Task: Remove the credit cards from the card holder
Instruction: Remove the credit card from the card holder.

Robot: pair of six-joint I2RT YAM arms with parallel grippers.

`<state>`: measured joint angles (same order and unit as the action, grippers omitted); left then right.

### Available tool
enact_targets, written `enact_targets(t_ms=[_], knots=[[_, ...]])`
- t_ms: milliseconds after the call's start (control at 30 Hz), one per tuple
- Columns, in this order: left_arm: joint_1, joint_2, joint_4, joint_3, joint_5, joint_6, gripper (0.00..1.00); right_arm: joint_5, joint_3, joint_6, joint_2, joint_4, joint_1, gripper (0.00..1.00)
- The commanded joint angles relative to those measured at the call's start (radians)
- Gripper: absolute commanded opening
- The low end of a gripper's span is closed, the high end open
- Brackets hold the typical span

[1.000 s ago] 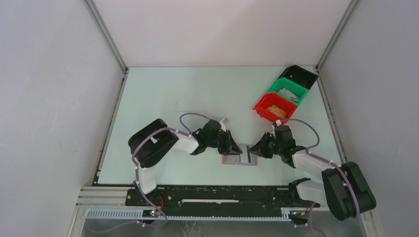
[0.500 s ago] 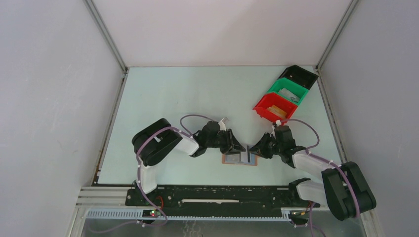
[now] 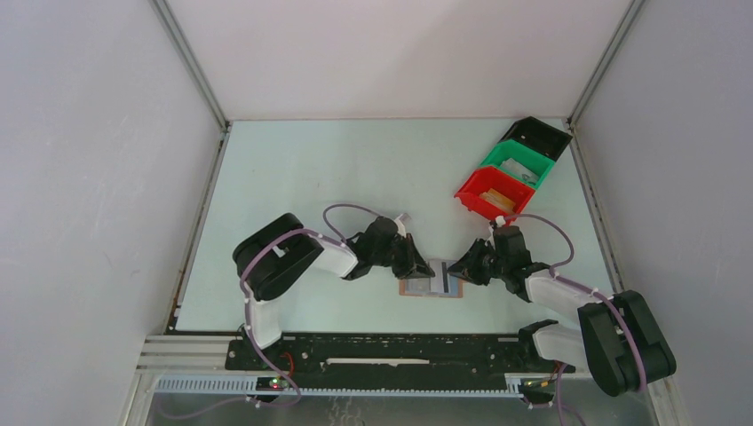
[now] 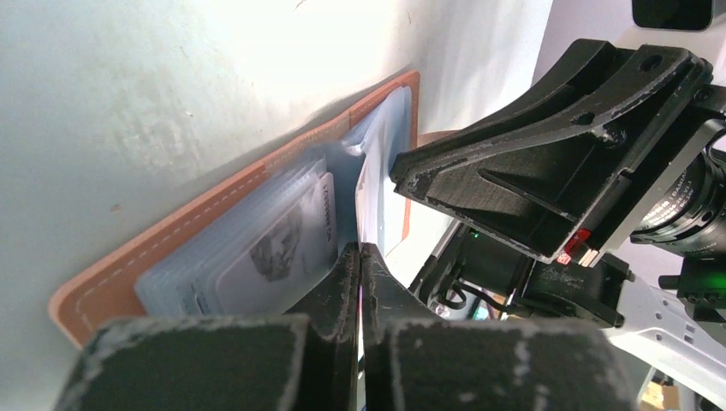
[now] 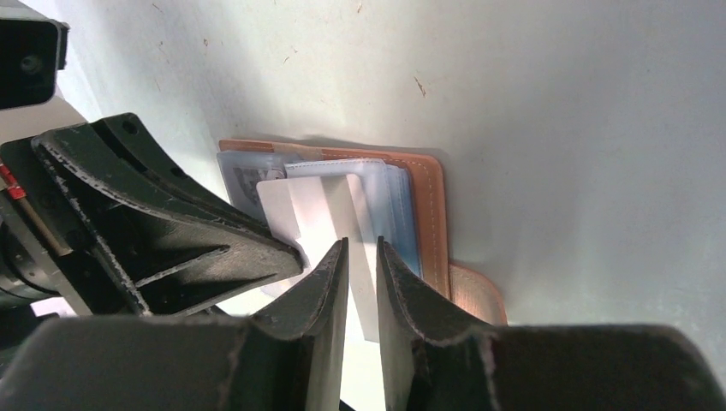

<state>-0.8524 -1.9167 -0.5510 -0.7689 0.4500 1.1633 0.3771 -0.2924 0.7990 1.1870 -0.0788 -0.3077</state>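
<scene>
On a smooth, pale green counter [image 3: 355,169], the left end effector [image 3: 424,269], matte black with rough, scuffed fingers, is pinched tight on the edge of a thin pale card [image 4: 370,193] standing up out of the card holder [image 4: 111,278]. The holder, tan stitched leather with translucent blue-grey sleeves, lies open and flat between both arms. The right end effector [image 3: 455,270] holds its wedge-shaped fingers a narrow gap apart over the holder's right half. Far right, a red bin [image 3: 469,201], a green bin [image 3: 490,163] and a black bin [image 3: 533,131], all plastic, form a diagonal row.
</scene>
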Motion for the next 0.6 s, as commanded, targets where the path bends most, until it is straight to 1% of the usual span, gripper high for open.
enact_targets(t_ms=[0,167,300,400,467,533,567], knots=[[0.024,0.082,0.142,-0.015,-0.048,-0.104,0.0,-0.027,0.024,-0.008,-0.003,0.058,-0.005,0.27],[0.054,0.169,0.18,0.022,-0.009,-0.154,0.0,-0.008,0.019,-0.013,-0.022,0.073,0.006,0.27],[0.061,0.248,0.268,0.01,0.041,-0.221,0.0,0.041,-0.004,-0.043,-0.098,0.123,0.011,0.3],[0.067,0.326,0.339,-0.006,0.073,-0.283,0.0,0.118,-0.012,-0.05,-0.214,0.122,0.026,0.39],[0.08,0.376,0.382,-0.02,0.11,-0.335,0.0,0.203,-0.021,-0.05,-0.275,0.113,0.043,0.46],[0.1,0.423,0.403,-0.028,0.159,-0.359,0.0,0.276,-0.023,-0.033,-0.324,0.09,0.062,0.57],[0.113,0.439,0.402,-0.031,0.19,-0.367,0.0,0.316,-0.022,-0.022,-0.342,0.056,0.07,0.61]])
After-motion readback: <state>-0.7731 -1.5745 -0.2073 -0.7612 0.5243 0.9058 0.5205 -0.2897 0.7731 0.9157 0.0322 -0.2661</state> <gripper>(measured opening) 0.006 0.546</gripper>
